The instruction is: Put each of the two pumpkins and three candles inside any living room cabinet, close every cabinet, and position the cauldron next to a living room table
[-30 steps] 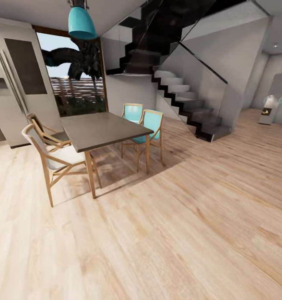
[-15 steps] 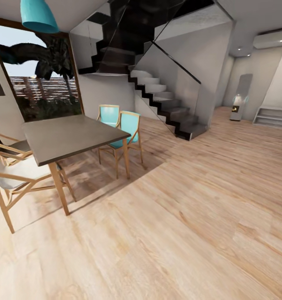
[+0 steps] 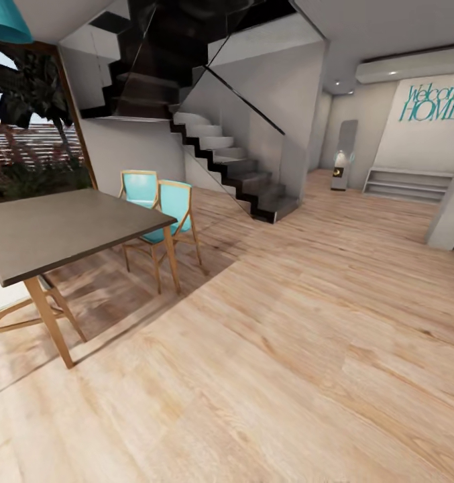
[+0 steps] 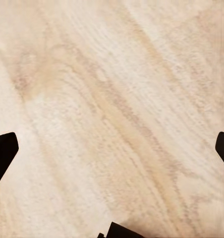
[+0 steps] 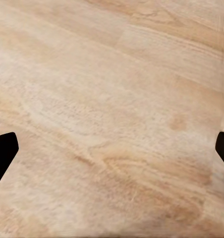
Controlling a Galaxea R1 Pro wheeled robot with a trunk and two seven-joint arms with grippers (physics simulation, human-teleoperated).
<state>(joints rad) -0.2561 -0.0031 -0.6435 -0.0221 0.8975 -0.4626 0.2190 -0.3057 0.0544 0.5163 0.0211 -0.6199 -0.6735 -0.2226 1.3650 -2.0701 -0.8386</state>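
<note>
A: What lies nearest?

B: Light wood plank floor [image 3: 273, 376], running from the front edge of the head view back to the far walls. Both wrist cameras look down on the same planks. The left gripper [image 4: 112, 148] is spread wide, its dark fingertips [image 4: 3, 151] at opposite edges of the picture with bare floor between them. The right gripper [image 5: 112, 148] is spread just as wide and pinches nothing.

A: And further back?

B: At the left, a dining table [image 3: 59, 228] with a grey top on pale wooden legs. A pale-seated wooden chair [image 3: 2, 302] sits at its near left edge; two turquoise chairs [image 3: 161, 211] stand side by side at its far corner. A turquoise pendant lamp [image 3: 4, 20] hangs above, before a large window [image 3: 25, 134].

A: Beyond that?

B: A dark staircase [image 3: 220, 157] climbing leftward, then a back wall with teal "Welcome HOME" lettering [image 3: 433, 102] over a low white shelf [image 3: 408, 182].

A: Pumpkins, candles, cabinet, cauldron?

B: I can't pick out any of them here.
</note>
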